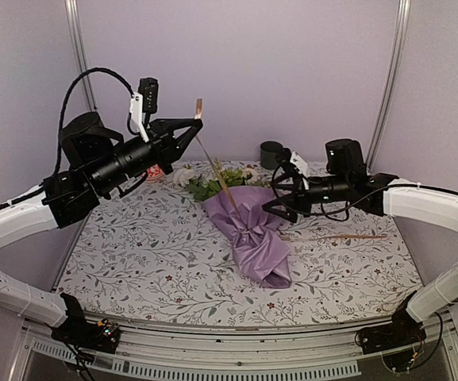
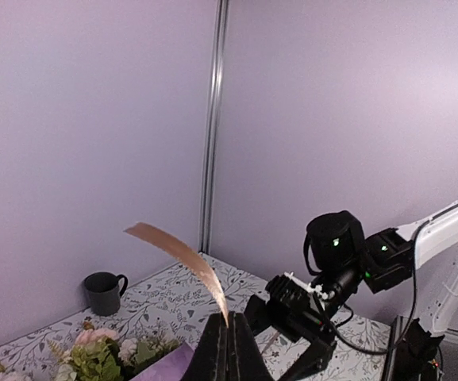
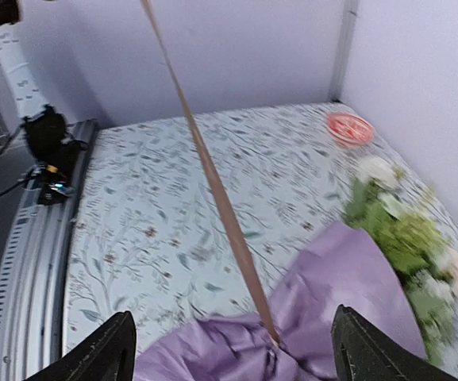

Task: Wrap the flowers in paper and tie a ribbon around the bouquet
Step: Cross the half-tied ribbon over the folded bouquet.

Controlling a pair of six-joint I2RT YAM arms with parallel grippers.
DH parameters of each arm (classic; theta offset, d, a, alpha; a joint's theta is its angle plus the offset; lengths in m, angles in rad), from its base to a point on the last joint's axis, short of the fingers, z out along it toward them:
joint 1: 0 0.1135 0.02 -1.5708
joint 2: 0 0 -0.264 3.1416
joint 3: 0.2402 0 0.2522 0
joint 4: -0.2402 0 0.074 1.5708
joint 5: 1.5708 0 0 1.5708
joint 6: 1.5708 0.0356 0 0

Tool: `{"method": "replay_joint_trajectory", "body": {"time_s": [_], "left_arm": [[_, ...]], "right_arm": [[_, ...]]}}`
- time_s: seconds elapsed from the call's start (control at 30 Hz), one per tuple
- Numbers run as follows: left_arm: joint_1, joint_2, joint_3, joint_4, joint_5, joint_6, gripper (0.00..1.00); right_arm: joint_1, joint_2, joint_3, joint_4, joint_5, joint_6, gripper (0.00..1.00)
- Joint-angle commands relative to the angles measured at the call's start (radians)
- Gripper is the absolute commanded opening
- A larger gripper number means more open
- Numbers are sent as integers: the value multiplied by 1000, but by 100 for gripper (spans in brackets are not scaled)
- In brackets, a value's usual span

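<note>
1. Left gripper [image 1: 194, 121]: fingers pressed together, pinching the ribbon [image 1: 213, 163] near its top end, high above the table [image 1: 133, 262]. A short tip sticks out past them.
2. Ribbon slants down taut to the cinched middle of the bouquet [image 1: 254, 238].
3. Right gripper [image 3: 232, 349]: fingers spread wide, nothing held. The ribbon's lower end sits between them, clear of both, over the paper [image 3: 348, 278].
4. Bouquet lies mid-table, flowers [image 1: 217, 181] toward the far wall.

White-sleeved arms [image 1: 14, 218], black pincers [image 1: 197, 121], cables [image 1: 74, 83]
</note>
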Motion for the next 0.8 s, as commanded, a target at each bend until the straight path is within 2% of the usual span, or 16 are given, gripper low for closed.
{"method": "replay_joint_trajectory", "body": {"time_s": [0.0,0.17,0.3,0.33,0.5,0.53,0.67,0.7,0.77], "left_arm": [[-39,47,39,109,36,59,0],[-51,84,57,110,41,55,0],[-51,92,58,113,38,53,0],[-51,92,59,113,33,52,0],[-52,91,61,108,26,50,0],[-52,89,62,106,22,51,0],[-50,75,59,93,-26,59,0],[-50,68,58,79,-61,56,0],[-39,54,58,-8,-237,6,0]], "right_arm": [[93,180,81,217,-175,-49,91],[105,332,168,228,-190,-64,89],[125,397,206,244,-242,-57,65],[126,409,209,259,-241,-49,63],[128,460,234,320,-213,21,63],[130,468,243,319,-223,24,55],[133,477,249,315,-257,32,7],[132,470,243,311,-250,34,1],[127,444,221,301,-234,37,0]]}}
